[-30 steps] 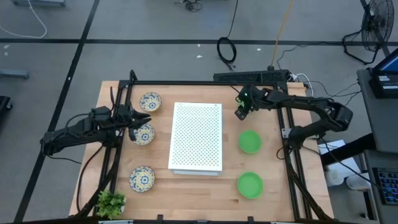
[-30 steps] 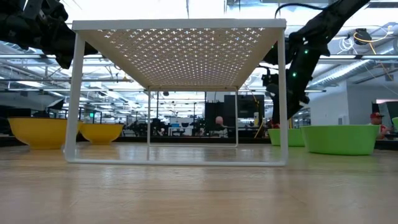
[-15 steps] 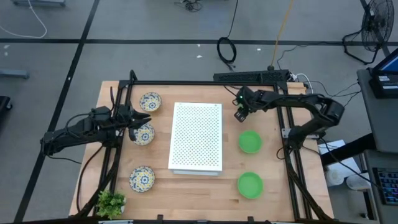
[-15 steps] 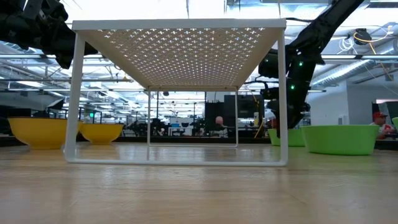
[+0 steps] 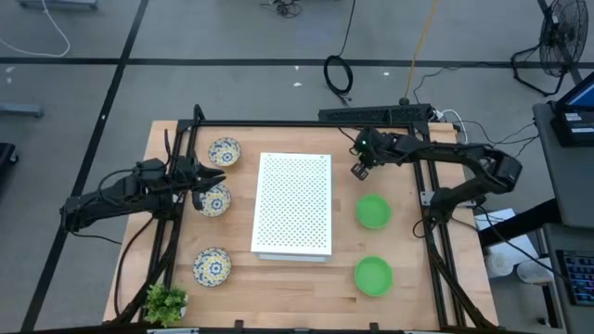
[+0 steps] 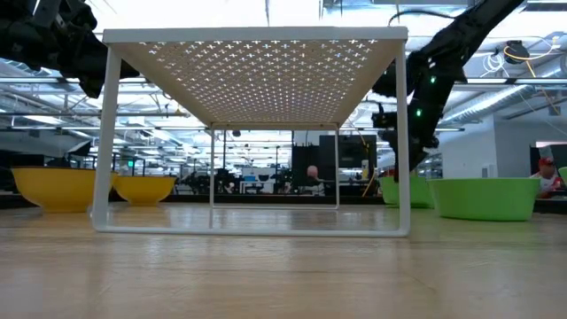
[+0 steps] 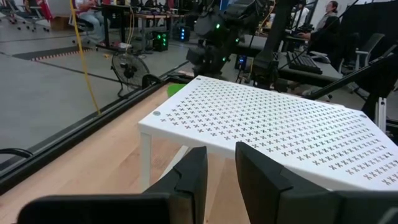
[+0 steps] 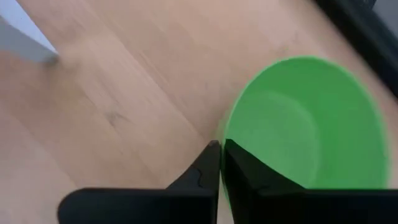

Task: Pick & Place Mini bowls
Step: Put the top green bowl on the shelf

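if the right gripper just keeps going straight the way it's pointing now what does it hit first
Most likely the rim of the green bowl: the right gripper points down at the table with its jaws nearly closed right at that bowl's edge. Depth is unclear, so it might just graze the rim and land on the wooden table beside it.

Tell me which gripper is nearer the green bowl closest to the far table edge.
Right. The right gripper hovers just beyond that green bowl; the left gripper sits left of the white perforated board, over the patterned bowls.
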